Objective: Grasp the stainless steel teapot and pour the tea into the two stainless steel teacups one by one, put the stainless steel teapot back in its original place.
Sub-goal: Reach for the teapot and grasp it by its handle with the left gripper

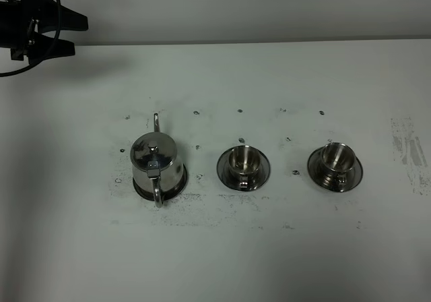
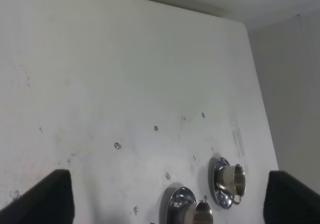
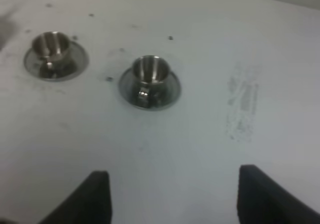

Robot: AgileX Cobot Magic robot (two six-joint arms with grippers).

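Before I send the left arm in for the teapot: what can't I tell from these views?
- Teapot: the tea level is hidden by its lid in the exterior high view, and the pot is absent from both wrist views.
- Saucer under it: mostly covered by the pot.
- Middle teacup: cut off by the left wrist view's bottom edge.
- Right gripper: outside the exterior high view; only its fingertips show in the right wrist view.

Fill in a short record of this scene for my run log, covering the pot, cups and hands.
teapot: upright on the left saucer, left of both cups, untouched
middle cup: on the middle saucer, looks empty
right cup: on the right saucer, looks empty
left hand: open, empty, back left of the teapot
right hand: open, empty, clear of both cups
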